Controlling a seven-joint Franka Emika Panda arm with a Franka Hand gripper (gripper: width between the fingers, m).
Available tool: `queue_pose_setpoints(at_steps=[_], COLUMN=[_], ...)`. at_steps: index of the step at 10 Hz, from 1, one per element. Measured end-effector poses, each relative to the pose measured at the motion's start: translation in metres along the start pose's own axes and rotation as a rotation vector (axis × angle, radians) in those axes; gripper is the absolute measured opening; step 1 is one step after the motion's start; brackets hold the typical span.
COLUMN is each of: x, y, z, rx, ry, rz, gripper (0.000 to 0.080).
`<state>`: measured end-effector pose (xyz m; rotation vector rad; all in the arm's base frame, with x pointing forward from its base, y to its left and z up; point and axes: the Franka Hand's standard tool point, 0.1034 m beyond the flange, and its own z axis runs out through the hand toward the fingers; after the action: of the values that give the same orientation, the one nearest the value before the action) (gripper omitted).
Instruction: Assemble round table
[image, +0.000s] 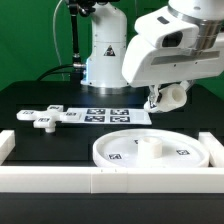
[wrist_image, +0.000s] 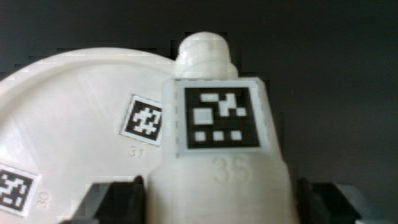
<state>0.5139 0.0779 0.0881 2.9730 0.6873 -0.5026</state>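
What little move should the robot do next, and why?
Probably bring the short white tagged cylindrical post, which the gripper seems to hold, over the raised hub of the large white rimmed round disc. The hub stands bare; the post is away from it.

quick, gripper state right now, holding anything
gripper: closed, holding the post between its fingers

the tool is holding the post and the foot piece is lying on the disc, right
No: the foot piece lies on the table at the exterior view's left, apart from the disc. The exterior view shows it. The tool does hold the post.
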Motion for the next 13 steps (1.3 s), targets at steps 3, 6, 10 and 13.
queue_pose_setpoints(at_steps=[3,6,10,13], x=[0.003,0.012,0.013,0.015], y=[0.009,0.032,0.046,0.063], z=[-0.004,-0.037,-0.029,-0.04], rx=[-0.007,-0.014,-0.073,-0.053], ry=[0.171,0.348,0.576,0.68], rz=[0.022,0.055,0.061,0.156], gripper=[0.0407,0.0407,0.0407,0.0407])
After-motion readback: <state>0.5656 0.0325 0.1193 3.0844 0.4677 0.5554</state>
